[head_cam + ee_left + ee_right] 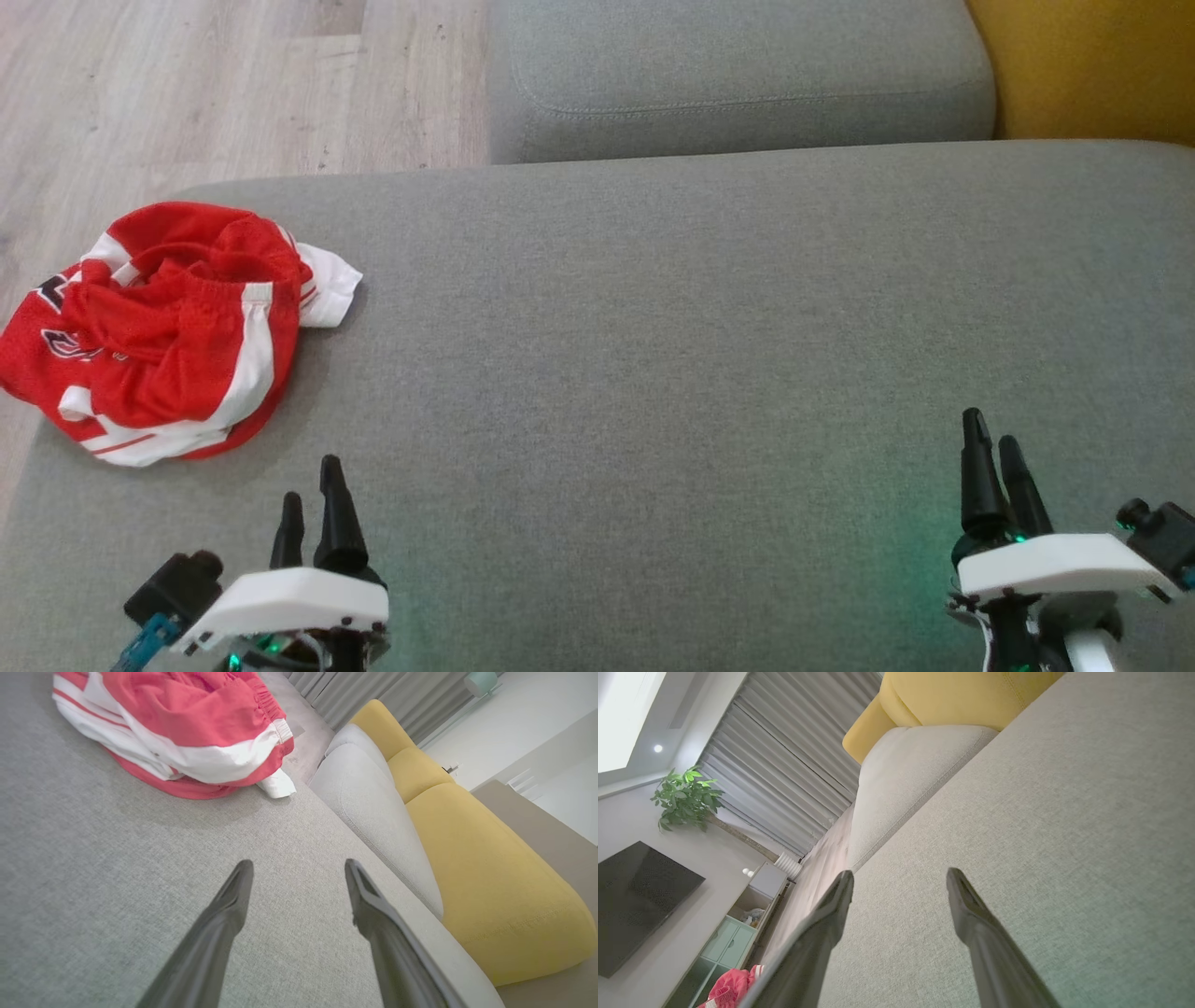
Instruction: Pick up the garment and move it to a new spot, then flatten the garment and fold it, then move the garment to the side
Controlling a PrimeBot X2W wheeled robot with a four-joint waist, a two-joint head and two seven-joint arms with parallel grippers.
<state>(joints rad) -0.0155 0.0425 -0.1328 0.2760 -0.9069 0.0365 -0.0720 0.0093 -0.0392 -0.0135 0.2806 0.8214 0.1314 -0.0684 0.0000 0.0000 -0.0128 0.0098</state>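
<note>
Getting ready to pick up the garment (pixel 168 327), a red and white bundle lying scrunched up at the left edge of the grey sofa seat (pixel 653 327), partly hanging over the edge toward the wooden floor (pixel 187 84). Holding the left tool (pixel 311 481) open and empty, near the bundle but not touching. Holding the right tool (pixel 991 429) open and empty too, well apart on the other side of the seat. Probably best reaching forward and left with the left tool, coming down on a thick fold on top, pinching plenty of cloth, then lifting slowly without dragging and carrying toward the bare middle of the seat. Looking a bit longer from side to side than from front to back, with a white corner (pixel 327 289) poking out toward the middle of the seat. Being too scrunched up for telling top from bottom.
</note>
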